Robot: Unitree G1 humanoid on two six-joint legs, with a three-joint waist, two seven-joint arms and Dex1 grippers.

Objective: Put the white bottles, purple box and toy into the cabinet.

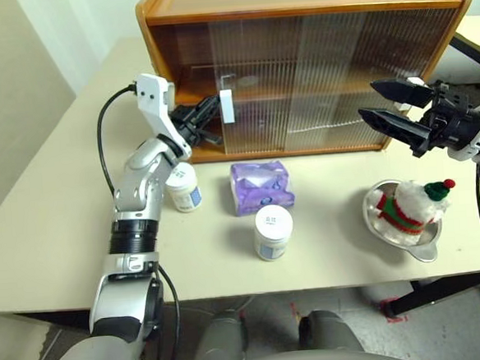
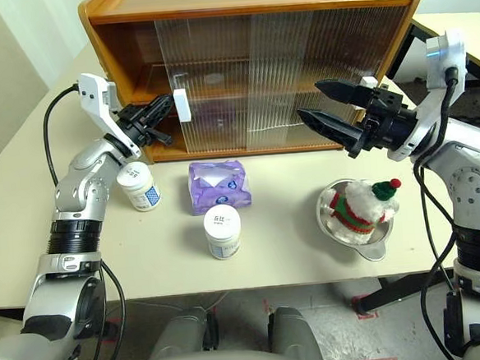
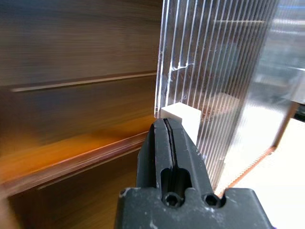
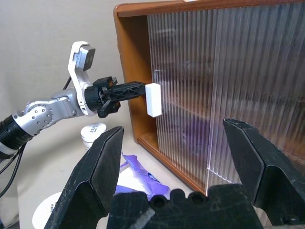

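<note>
- Head views: The left gripper [image 1: 215, 109], fingers pressed together, is set against the white handle [image 1: 227, 107] of the cabinet [image 1: 293, 3]. The right gripper [image 2: 327, 106] is held spread wide and empty, above the table [image 1: 60, 201]. Two white bottles [image 1: 272, 231] [image 1: 183, 186], the purple box [image 1: 262, 186] and the toy [image 1: 413, 205], seated in a metal bowl [image 1: 426, 251], are on the table, outside the cabinet.
- Left wrist view: The sliding door [image 3: 214, 57] is judged light and smooth; pushing at the handle is advised.
- Right wrist view: The bottles are judged rigid and slippery, best gripped across the body; box and toy are judged soft.

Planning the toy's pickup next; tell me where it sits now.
The toy lies in a silver bowl on the table's right side, below the open right gripper, right of the purple box.
</note>
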